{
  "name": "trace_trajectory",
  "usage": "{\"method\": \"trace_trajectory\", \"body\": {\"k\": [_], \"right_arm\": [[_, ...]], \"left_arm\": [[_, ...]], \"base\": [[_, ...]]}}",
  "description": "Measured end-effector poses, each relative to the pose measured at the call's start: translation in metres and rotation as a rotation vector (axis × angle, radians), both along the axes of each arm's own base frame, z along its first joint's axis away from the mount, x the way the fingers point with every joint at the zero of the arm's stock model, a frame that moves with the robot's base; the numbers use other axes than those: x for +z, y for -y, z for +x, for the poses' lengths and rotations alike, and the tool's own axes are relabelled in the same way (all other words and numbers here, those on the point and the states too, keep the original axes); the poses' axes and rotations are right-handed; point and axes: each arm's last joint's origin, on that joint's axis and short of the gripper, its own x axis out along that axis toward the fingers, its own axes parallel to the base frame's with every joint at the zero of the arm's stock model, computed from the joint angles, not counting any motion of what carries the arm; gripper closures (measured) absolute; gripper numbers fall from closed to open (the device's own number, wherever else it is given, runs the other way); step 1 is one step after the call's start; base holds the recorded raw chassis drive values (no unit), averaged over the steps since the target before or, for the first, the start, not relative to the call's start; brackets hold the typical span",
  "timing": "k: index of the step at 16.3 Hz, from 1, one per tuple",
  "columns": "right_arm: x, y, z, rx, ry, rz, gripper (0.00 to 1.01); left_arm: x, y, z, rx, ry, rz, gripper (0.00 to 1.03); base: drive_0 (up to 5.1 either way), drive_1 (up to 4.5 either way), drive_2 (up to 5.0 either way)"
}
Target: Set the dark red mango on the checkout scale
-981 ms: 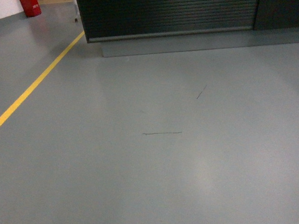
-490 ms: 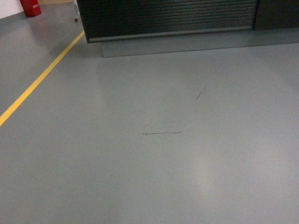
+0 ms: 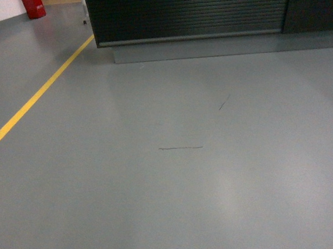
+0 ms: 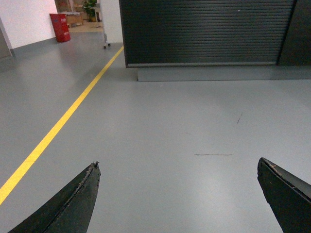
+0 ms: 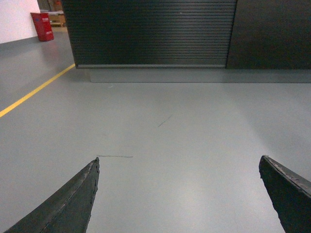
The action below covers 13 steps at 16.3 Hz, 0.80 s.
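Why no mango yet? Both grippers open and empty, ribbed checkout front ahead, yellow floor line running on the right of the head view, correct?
One detail is off: the yellow floor line runs on the left of the head view, not the right. The rest holds: left gripper and right gripper are open and empty, and the ribbed checkout front is ahead. No mango shows in any view.

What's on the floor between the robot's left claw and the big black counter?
Only bare grey floor with thin scuff marks, left wrist view, between left gripper and checkout.
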Motion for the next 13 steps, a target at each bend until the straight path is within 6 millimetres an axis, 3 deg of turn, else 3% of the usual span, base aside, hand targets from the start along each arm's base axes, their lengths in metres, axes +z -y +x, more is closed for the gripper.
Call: {"method": "trace_trajectory", "body": {"k": [6,13], "right_arm": [[0.0,0.0,0.0,0.0,0.0,0.0,0.03],[0.0,0.0,0.0,0.0,0.0,0.0,0.03]], "left_arm": [[0.0,0.0,0.0,0.0,0.0,0.0,0.05],[0.0,0.0,0.0,0.0,0.0,0.0,0.05]], "base": [[0.0,0.17,-0.1],[0.1,2.48,-2.2]]}}
